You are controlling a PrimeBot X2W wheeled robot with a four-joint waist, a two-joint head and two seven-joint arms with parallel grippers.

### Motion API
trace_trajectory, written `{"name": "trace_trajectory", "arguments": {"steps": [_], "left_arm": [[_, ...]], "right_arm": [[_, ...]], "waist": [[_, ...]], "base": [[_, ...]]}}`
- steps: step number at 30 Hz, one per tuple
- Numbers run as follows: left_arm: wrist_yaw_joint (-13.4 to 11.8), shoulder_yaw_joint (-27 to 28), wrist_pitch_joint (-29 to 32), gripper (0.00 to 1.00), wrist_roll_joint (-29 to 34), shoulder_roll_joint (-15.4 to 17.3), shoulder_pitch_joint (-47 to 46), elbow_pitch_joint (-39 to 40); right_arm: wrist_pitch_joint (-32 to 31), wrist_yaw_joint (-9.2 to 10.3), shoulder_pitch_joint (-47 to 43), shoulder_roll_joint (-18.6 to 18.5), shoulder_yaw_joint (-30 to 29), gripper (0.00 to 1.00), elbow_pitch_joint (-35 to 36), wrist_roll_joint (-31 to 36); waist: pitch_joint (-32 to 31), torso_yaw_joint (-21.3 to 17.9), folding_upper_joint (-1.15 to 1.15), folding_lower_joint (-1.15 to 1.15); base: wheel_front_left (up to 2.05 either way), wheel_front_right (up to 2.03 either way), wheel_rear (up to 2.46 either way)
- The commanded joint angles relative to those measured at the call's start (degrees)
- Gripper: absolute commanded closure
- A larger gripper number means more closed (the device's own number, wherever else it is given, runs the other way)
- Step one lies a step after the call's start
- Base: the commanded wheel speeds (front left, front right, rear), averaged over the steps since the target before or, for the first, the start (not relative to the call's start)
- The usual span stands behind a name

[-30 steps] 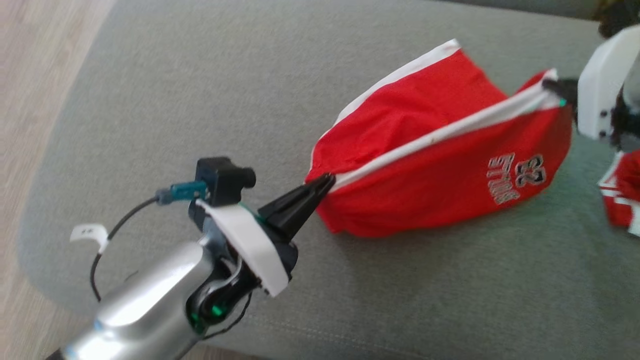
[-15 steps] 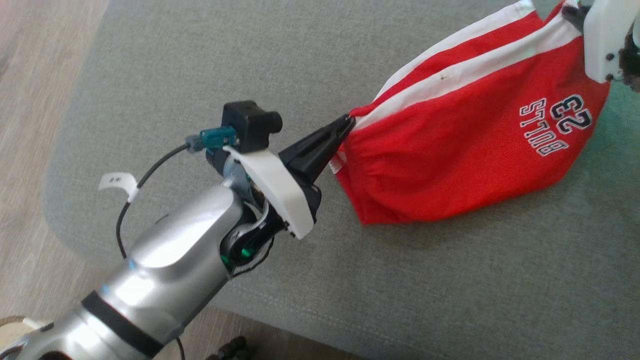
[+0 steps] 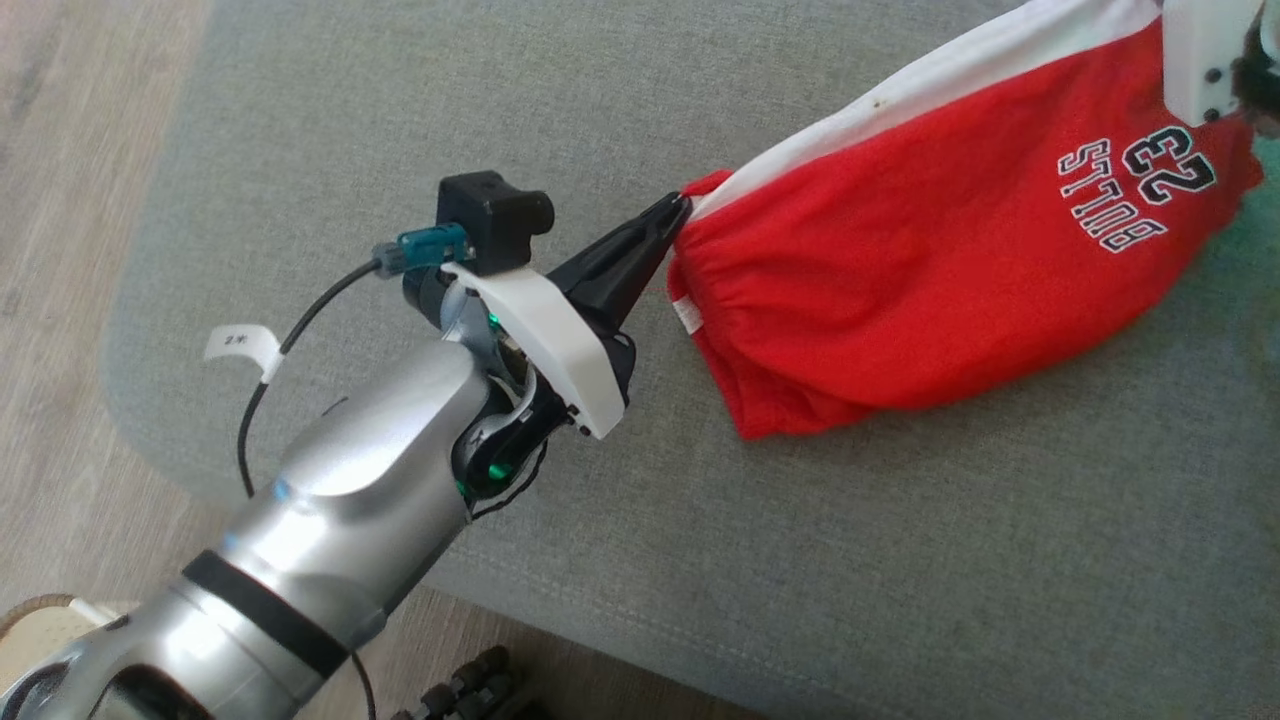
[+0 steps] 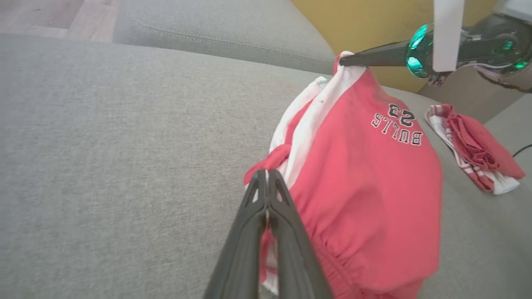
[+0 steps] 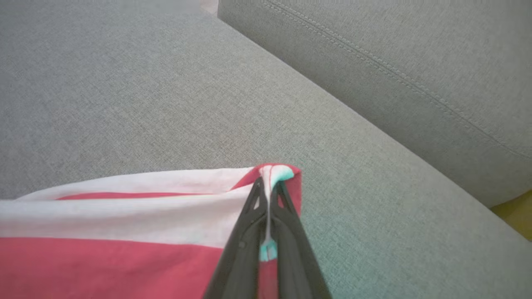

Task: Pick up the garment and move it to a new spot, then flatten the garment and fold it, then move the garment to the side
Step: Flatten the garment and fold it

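Observation:
The garment (image 3: 930,260) is a pair of red shorts with a white side stripe and black-and-white "BULLS 23" lettering. It lies stretched between both arms on a grey sofa seat (image 3: 700,560). My left gripper (image 3: 680,205) is shut on the waistband corner; its own wrist view shows the dark fingertips (image 4: 262,178) pinching red cloth (image 4: 365,199). The right gripper (image 5: 268,178) is shut on the opposite white-striped corner (image 5: 124,216). In the left wrist view the right gripper (image 4: 343,61) holds that corner highest.
A second red and white cloth (image 4: 474,153) lies crumpled on the seat beyond the shorts. The sofa back cushion (image 5: 395,62) rises behind the right gripper. Wooden floor (image 3: 60,250) lies past the seat's left edge, and a yellow wall (image 4: 361,25) stands behind.
The head camera has shifted. Both grippers have kept their hold and lowered the shorts: the cloth now lies tauter, with the white stripe on the upper edge and the lettering turned more toward the camera.

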State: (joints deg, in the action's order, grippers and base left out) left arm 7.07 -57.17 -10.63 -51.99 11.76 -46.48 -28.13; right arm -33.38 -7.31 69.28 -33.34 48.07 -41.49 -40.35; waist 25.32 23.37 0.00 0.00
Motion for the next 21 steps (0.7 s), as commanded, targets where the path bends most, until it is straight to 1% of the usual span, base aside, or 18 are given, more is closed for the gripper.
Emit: {"name": "trace_trajectory", "arguments": {"steps": [1,4,5,6,7,8,9,15,21], "left_arm": [[0.1,1.6,-0.7,1.0,0.5,1.1,-2.8,0.5],[0.1,1.2,-1.4,1.0,1.3,0.6,-3.1,-1.1],[0.1,1.1,-1.6,1.0,1.3,0.4,-3.1,-1.6],[0.1,1.1,-1.8,1.0,1.2,0.1,-3.0,-2.0],[0.1,1.1,-2.0,0.63,1.3,-0.1,-3.1,-2.5],[0.1,1.1,-2.1,0.03,1.4,-0.2,-3.1,-3.0],[0.1,1.0,-2.2,0.0,1.6,-0.3,-3.2,-3.5],[-0.1,1.6,-3.0,0.0,1.9,-0.4,-3.4,-5.9],[-1.6,3.6,-3.8,0.0,2.1,0.9,-2.4,-7.2]], "right_arm": [[1.0,-0.18,1.6,0.3,0.1,1.0,1.1,-0.4],[2.1,-0.18,1.9,0.6,0.6,1.0,-0.4,-2.0],[2.5,-0.18,2.0,0.7,0.8,0.82,-0.7,-2.4],[2.9,-0.18,2.0,0.8,0.7,0.0,-1.2,-3.0],[3.5,-0.18,2.1,0.9,0.9,0.0,-1.5,-3.3],[3.9,-0.18,2.2,1.0,1.2,0.0,-1.8,-3.5],[4.3,-0.18,2.3,1.0,1.5,0.0,-2.1,-3.6],[8.8,-0.18,2.8,0.8,2.5,0.0,-5.6,-2.4],[15.8,-0.18,1.0,1.7,1.4,0.0,-8.6,-2.6]], "waist": [[0.1,0.1,0.0,0.0],[0.2,0.3,0.0,0.0],[0.3,0.3,0.0,0.0],[0.3,0.3,0.0,0.0],[0.3,0.3,0.0,0.0],[0.3,0.3,0.0,0.0],[0.3,0.3,0.0,0.0],[-0.9,-0.5,0.0,0.0],[-4.5,-2.7,0.0,0.0]], "base": [[0.0,0.0,0.0],[0.0,0.0,0.0],[0.0,0.0,0.0],[0.0,0.0,0.0],[0.0,0.0,0.0],[0.0,0.0,0.0],[0.0,0.0,0.0],[0.0,0.0,0.0],[0.0,0.0,0.0]]}}
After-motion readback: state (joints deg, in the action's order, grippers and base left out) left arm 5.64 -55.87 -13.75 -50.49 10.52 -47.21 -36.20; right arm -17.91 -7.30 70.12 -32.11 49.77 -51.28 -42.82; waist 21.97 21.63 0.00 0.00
